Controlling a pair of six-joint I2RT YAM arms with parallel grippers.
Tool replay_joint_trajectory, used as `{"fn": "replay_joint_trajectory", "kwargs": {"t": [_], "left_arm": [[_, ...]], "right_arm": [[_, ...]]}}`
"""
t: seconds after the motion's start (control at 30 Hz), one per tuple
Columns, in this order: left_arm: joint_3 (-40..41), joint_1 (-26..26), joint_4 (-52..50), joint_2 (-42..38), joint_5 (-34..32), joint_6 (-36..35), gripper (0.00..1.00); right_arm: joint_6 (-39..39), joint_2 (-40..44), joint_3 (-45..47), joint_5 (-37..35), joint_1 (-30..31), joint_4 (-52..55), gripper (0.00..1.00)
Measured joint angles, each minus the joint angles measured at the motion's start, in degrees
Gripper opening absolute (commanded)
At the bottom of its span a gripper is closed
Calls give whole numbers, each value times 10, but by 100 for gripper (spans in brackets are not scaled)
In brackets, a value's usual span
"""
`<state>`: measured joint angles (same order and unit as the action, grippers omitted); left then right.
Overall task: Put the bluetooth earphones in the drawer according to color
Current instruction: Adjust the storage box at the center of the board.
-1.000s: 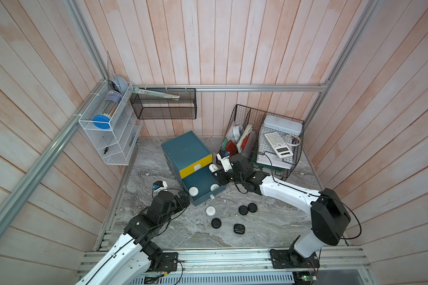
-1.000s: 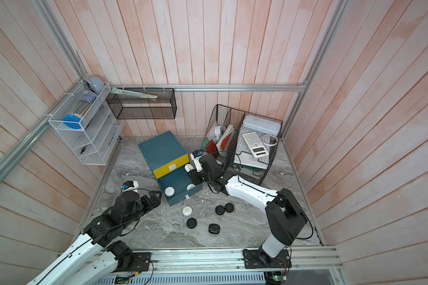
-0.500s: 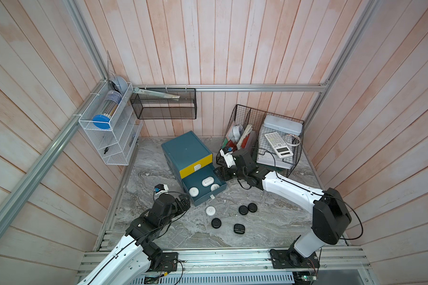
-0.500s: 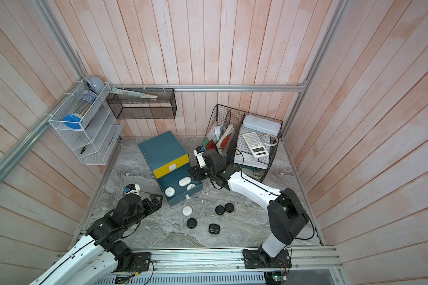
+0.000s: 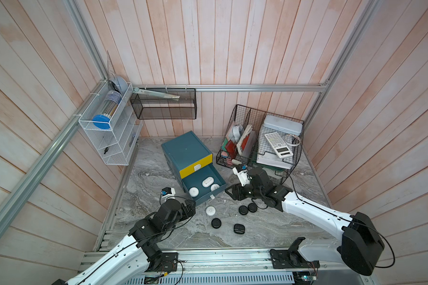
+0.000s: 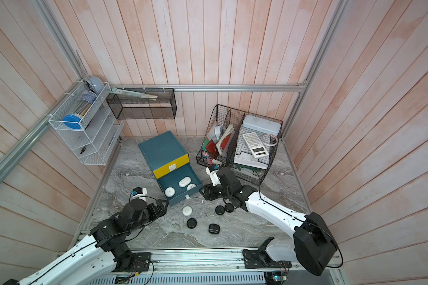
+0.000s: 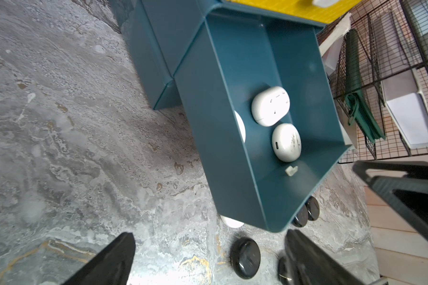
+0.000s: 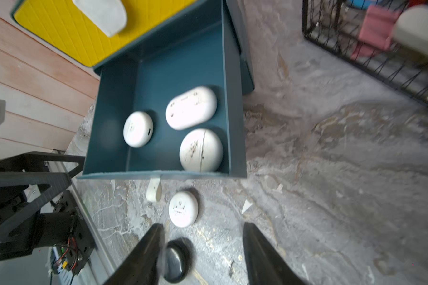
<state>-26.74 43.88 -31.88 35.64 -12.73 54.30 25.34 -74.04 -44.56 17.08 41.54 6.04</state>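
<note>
Chest (image 5: 185,150), mid-table: teal drawer (image 5: 206,198) below yellow front (image 5: 202,164) pulled out, 3 white cases (image 5: 207,182) inside. 1 white case (image 5: 210,211) on table (image 5: 269,229), just near of drawer. 4 black cases (image 5: 216,223) nearer, loose. L gripper (image 7: 209,237): jaws spread, empty. R gripper (image 8: 203,225): jaws apart, empty.

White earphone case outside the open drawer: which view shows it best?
Right wrist: the white case lies whole and close. Both top views show it tiny; left wrist, only a sliver behind the drawer.
</note>
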Motion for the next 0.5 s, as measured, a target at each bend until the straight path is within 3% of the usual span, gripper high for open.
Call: {"fn": "replay_joint_trajectory", "kwargs": {"t": [0.23,0.5], "left_arm": [[0,33,3,23,-23,15,100],[1,34,40,46,-23,18,100]], "right_arm": [[47,-22,35,54,0,-67,42],[65,-111,3,62,-3,-118,41]]}}
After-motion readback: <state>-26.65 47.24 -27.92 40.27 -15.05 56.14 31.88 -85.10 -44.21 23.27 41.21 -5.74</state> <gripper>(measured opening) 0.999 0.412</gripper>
